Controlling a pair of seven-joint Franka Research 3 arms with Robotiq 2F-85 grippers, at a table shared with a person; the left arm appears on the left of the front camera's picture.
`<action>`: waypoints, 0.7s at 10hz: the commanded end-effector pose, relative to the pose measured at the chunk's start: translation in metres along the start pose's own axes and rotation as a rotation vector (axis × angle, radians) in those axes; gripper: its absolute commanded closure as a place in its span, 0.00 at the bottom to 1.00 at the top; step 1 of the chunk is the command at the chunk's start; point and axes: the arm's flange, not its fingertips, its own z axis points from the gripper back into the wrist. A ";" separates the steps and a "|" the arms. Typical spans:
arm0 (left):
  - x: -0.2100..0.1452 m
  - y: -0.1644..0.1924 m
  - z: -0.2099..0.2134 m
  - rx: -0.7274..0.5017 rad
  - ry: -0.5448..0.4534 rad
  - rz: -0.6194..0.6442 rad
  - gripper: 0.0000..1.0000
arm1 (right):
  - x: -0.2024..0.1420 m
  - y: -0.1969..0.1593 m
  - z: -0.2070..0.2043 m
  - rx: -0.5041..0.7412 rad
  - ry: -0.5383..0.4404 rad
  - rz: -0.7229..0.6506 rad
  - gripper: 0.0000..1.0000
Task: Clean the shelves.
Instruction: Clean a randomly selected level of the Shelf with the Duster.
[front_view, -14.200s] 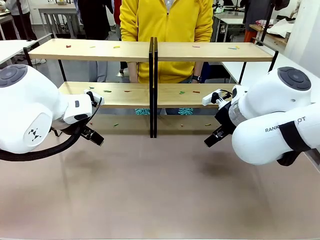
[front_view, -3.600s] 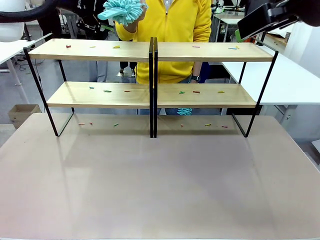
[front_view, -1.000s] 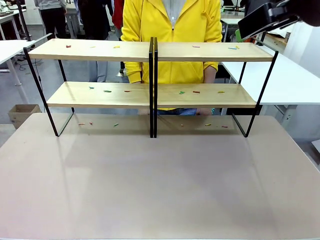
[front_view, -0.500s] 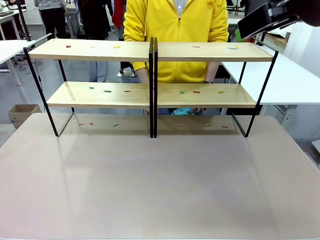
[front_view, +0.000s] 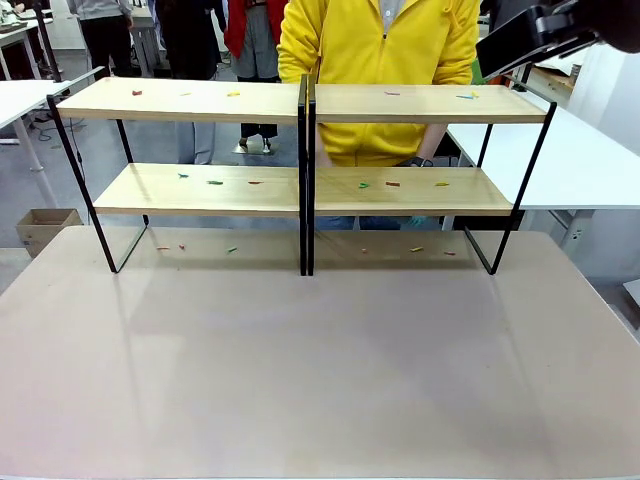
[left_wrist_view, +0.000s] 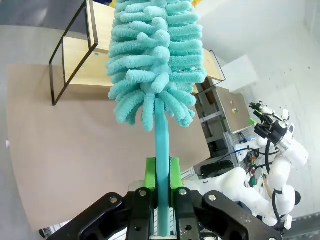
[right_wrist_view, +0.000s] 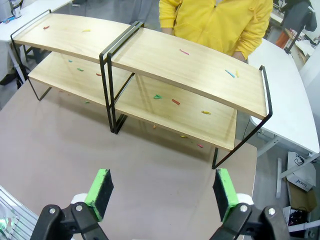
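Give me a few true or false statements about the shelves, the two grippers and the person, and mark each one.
1. The left gripper is shut on the handle of a teal duster. True.
2. The right gripper is holding a cloth. False: its jaws stand wide open with nothing between them, above the shelves.
3. Small coloured scraps lie on both the upper and lower boards of the shelves. True.
4. The person behind the shelves wears a blue top. False: the top is yellow.
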 end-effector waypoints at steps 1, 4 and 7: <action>0.000 -0.002 0.003 -0.007 0.005 -0.002 1.00 | 0.000 0.000 0.000 -0.004 -0.001 -0.004 0.00; 0.012 -0.029 -0.026 -0.127 0.103 -0.015 0.88 | 0.000 0.000 0.000 -0.004 -0.001 -0.004 0.00; 0.020 -0.124 -0.158 -0.081 0.380 0.004 0.88 | 0.000 0.000 0.000 -0.004 -0.001 -0.004 0.00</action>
